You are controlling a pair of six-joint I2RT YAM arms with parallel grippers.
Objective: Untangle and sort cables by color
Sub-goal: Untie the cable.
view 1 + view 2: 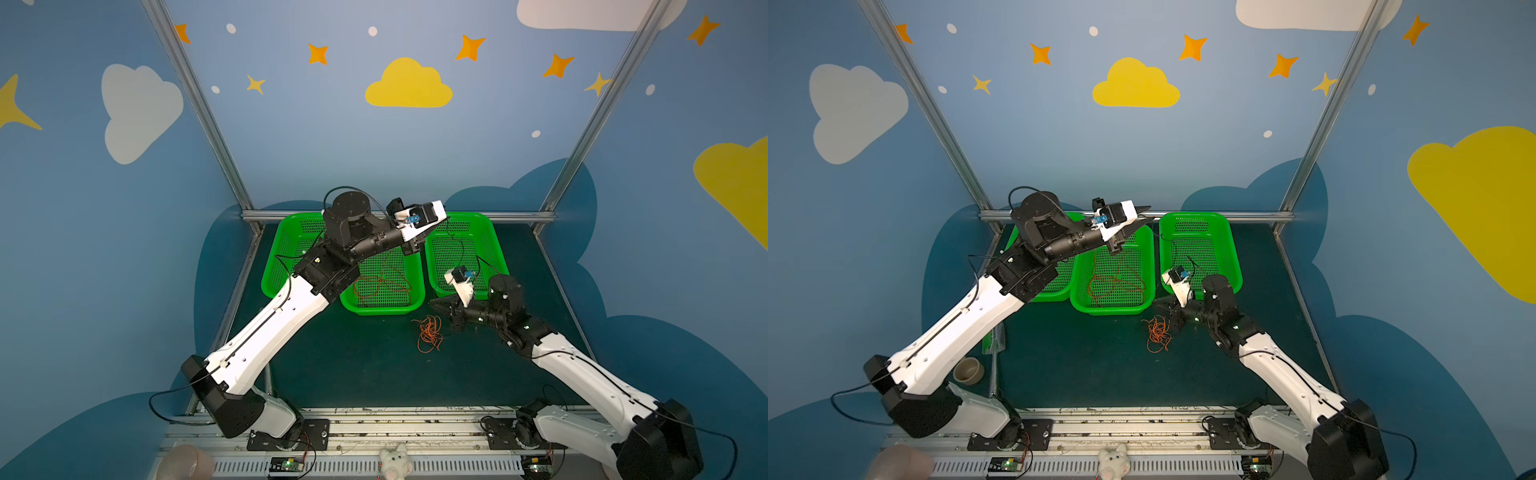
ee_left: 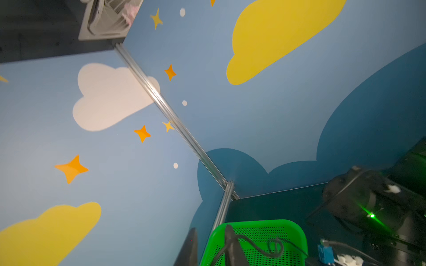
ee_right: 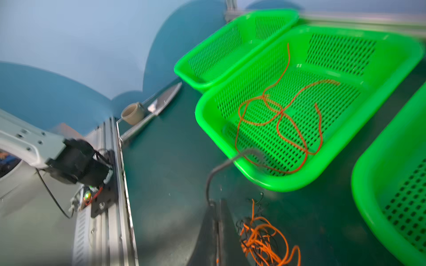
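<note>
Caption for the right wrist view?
Right gripper shut on a black cable beside the orange cable tangle; red cable lies in the middle green basket.

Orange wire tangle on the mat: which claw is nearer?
Right. The right claw is beside the tangle of thin orange wires; the left claw is raised farther back, above the green plastic mesh baskets.

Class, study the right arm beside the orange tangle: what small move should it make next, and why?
Probably lift the right gripper slowly, drawing out the black cable that seems pinched in its shut jaws. The orange tangle beside it lies unsorted, with dark strands through it; the red cable already lies in a basket.
</note>
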